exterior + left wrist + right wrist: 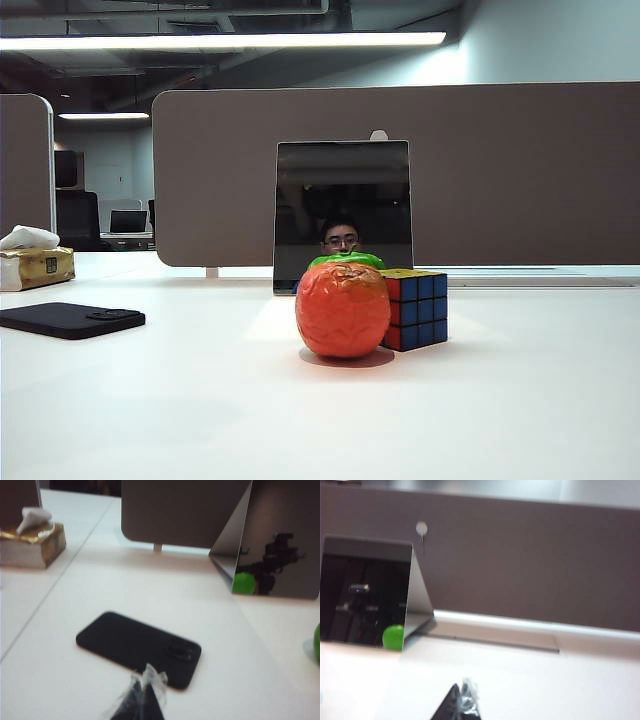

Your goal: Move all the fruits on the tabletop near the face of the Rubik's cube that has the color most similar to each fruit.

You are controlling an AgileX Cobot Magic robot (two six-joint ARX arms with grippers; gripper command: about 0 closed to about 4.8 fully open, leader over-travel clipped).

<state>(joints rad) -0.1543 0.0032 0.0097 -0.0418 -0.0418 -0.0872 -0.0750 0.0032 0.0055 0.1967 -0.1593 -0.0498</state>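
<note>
Exterior view: a wrinkled orange-red fruit (pixel 343 309) sits on the white bench (pixel 320 410), touching the left side of the Rubik's cube (pixel 414 309).
Rubik's cube: yellow face up, blue face toward the camera, a red-orange face turned toward the orange-red fruit.
Green apple (pixel 346 260): just behind the orange-red fruit, only its top showing over it; a sliver of it also sits at the edge of the left wrist view.
Mirror panel (pixel 343 214): stands propped upright behind the fruits, near the brown partition (pixel 500 170), with the apple reflected in it in both wrist views.
Black phone (pixel 70 319): lies flat on the bench well left of the fruits.
Tissue box (pixel 35 266): far left, behind the phone.
Left gripper (pixel 145 690): hovers short of the phone, well apart from the fruits; its dark fingers (pixel 136 701) meet at a point, pressed together on nothing.
Right gripper (pixel 462 700): above bare bench, facing the partition; fingers (pixel 451 706) drawn together, empty.
</note>
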